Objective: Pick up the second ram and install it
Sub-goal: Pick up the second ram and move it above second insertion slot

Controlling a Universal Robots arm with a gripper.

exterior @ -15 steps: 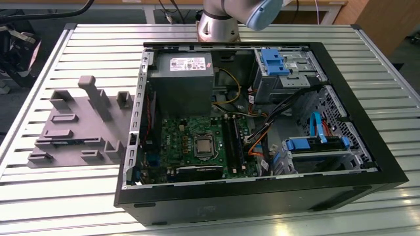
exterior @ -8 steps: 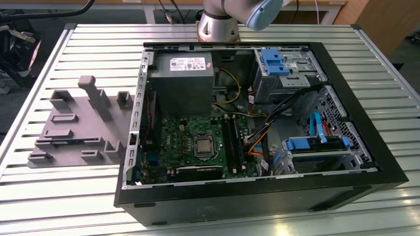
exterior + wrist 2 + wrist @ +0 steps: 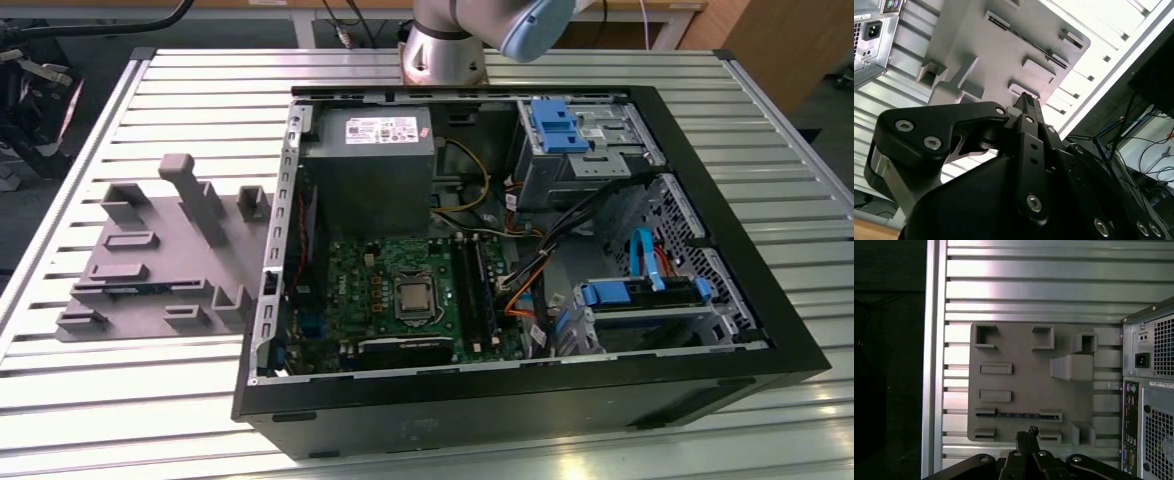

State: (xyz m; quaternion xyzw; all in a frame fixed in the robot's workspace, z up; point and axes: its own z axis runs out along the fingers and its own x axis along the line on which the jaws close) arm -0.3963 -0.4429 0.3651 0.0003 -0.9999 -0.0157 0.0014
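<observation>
Your gripper (image 3: 1027, 432) hangs over the grey tray (image 3: 1019, 355), fingers pinched together on nothing, w/ the ram stick (image 3: 1016, 415) between two tray brackets just beside the tips, so I'd centre on its thin edge & stay square.

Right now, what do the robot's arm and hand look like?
The arm is a silver-grey tube with a light blue cap on its joint. The hand is black, made of jointed bars with round silver screws, narrowing to slim fingers.

grey fixture (image 3: 147, 262), green motherboard (image 3: 358, 290), black claw (image 3: 1027, 432).
</observation>
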